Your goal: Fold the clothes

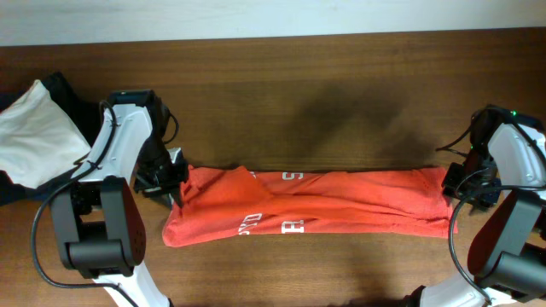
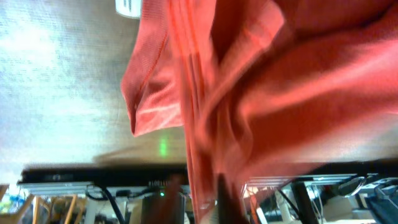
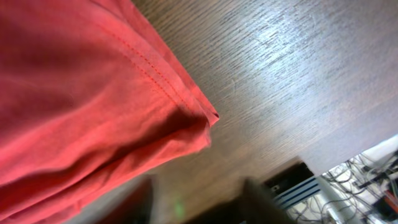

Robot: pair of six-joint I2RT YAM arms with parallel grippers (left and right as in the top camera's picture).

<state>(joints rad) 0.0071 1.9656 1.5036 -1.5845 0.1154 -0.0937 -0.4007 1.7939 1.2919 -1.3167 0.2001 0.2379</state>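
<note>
Left gripper (image 1: 175, 176) is clamping the T-shirt (image 1: 324, 205) at its left end; right gripper (image 1: 452, 183) is hovering at the T-shirt's right end, jaws released.

Left of the shirt (image 1: 316, 205), the left arm (image 1: 119, 149) has a white shell link between black joints. Thin black cables (image 1: 35, 232) loop off its dark, rounded lower housings (image 1: 94, 234). Its gripper (image 1: 177, 182) is black with a white patch. Right of the shirt, the right arm (image 1: 516, 153) matches, with a white shell, black joints, black cables and a green light (image 1: 514, 112) on top. Its fingers (image 3: 261, 202) show as dark blurs.
</note>
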